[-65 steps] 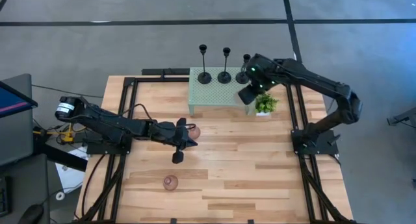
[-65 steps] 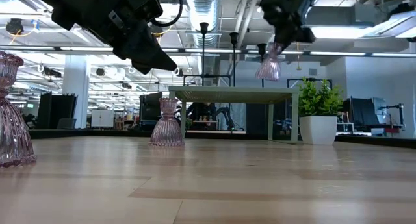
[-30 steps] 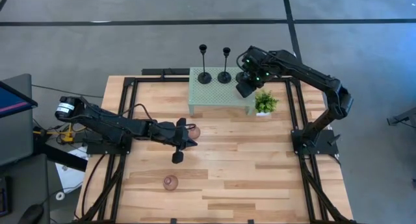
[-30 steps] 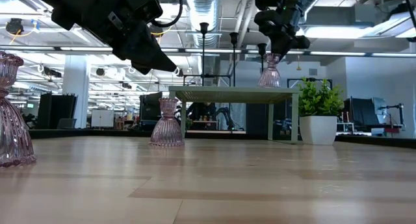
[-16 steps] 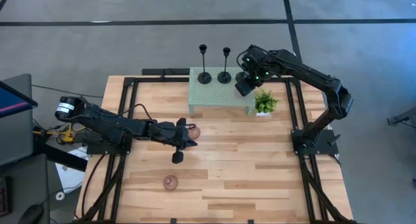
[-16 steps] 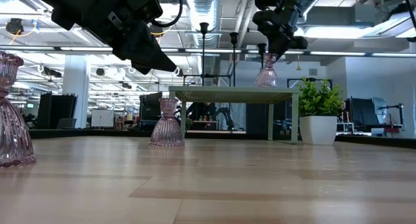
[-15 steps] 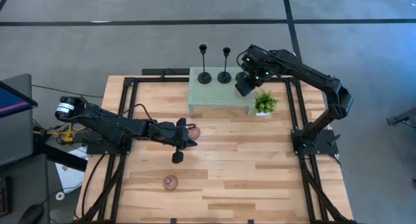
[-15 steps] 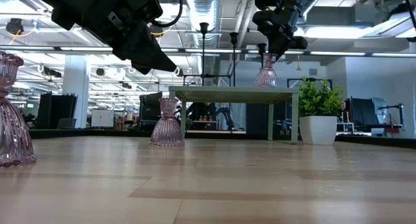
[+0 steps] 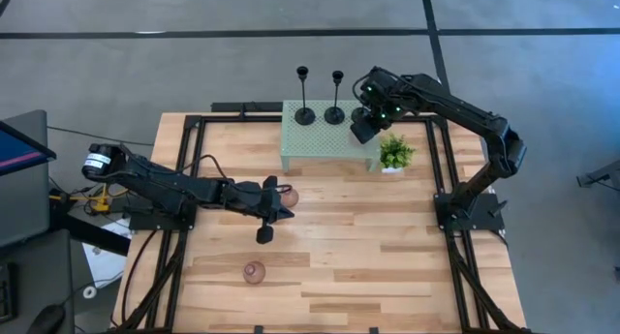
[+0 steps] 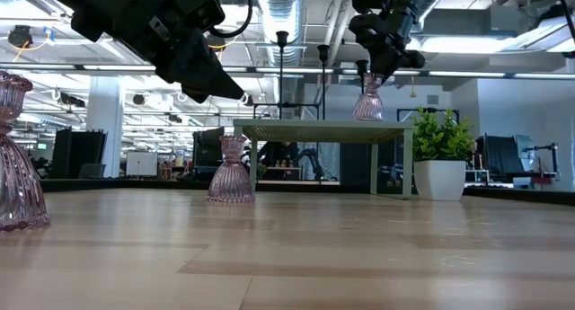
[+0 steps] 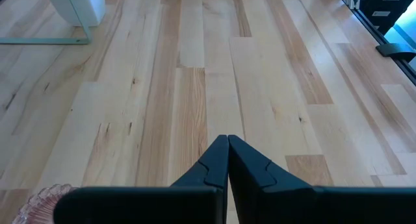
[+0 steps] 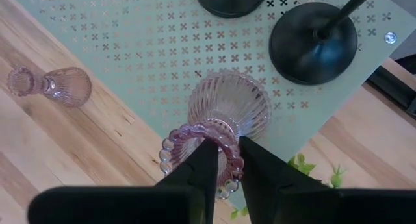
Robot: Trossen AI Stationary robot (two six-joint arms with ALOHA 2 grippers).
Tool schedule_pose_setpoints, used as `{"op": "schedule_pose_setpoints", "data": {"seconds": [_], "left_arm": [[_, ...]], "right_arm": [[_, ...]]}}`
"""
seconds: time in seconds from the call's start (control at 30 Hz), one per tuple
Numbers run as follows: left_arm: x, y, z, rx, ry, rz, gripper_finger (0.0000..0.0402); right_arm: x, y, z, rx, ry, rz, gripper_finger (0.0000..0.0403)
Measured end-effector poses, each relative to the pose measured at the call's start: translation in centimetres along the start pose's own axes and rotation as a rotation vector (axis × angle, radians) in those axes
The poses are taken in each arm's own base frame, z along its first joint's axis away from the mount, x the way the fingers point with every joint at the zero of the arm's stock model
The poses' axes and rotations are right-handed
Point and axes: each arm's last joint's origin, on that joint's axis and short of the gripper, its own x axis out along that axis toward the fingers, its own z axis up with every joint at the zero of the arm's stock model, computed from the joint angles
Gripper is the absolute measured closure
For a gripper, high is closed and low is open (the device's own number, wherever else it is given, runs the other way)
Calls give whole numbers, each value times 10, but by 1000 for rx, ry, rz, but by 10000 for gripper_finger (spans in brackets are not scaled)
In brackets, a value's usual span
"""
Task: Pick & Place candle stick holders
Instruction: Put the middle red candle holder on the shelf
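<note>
My right gripper (image 12: 224, 145) is slightly open around a pinkish bulb-shaped holder (image 12: 227, 104) that stands on the pale green mesh stand (image 9: 315, 140). Two slim black holders (image 9: 304, 114) (image 9: 334, 111) stand by their round bases on the stand's far side. My right arm hides most of the third (image 10: 361, 69) from above. Two more pink holders stand on the table, one (image 9: 291, 196) beside my left gripper (image 9: 264, 233) and one (image 9: 254, 271) near the front. My left gripper is shut and empty above the table. My right gripper has the pink holder's beaded top rim (image 12: 229, 134) between its two fingers (image 12: 260, 165). One finger seems to be inside the cup mouth and one outside. The fingers come from above, pointing down. The holder is upright with its base (image 10: 367, 116) on the stand top.
A small green potted plant (image 9: 394, 155) stands just right of the stand, close to my right gripper. Dark frame rails (image 9: 174, 179) run along the table's left and right sides. Open wood lies between the stand and the near edge.
My right gripper has edged slightly toward the table's far edge with the pink holder, which stays upright on the stand top.
</note>
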Motion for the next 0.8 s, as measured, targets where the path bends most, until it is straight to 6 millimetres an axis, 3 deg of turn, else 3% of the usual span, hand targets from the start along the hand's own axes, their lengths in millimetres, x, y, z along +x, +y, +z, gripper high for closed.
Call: {"op": "schedule_pose_setpoints", "data": {"seconds": [0.8], "left_arm": [[0, 0, 0, 0, 0, 0, 395]], "right_arm": [[0, 0, 1, 0, -10, -5, 351]]}}
